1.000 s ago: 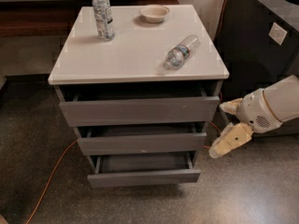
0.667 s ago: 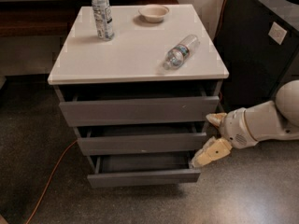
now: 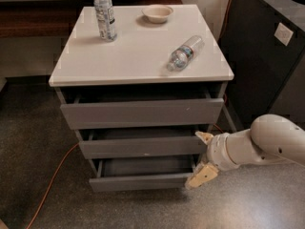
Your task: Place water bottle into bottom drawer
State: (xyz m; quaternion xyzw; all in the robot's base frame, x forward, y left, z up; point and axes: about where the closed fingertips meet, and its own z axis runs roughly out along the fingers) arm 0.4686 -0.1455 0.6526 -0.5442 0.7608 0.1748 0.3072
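View from above and in front of the cabinet. I am watching the gripper hanging low at the right front corner of the cabinet, beside the right ends of the two lower drawers. Its fingers are standing spread apart, one tip pointing up beside the middle drawer, the other pointing down next to the bottom drawer. They are gripping nothing. I cannot tell whether either tip is touching a drawer front. The pale arm is reaching in from the right edge, above the speckled floor.

The water bottle is lying on its side on the white tabletop, near the right front edge, well apart from the gripper. Its cap end is pointing toward the front left.

The bottom drawer is standing pulled out partway, showing a plain grey inside. The middle drawer and the top drawer are also sitting slightly out from the frame.

A taller clear bottle is standing upright at the back left of the tabletop, and a shallow bowl is sitting at the back centre. An orange cable is trailing across the floor on the left. A dark unit is standing to the right of the cabinet.
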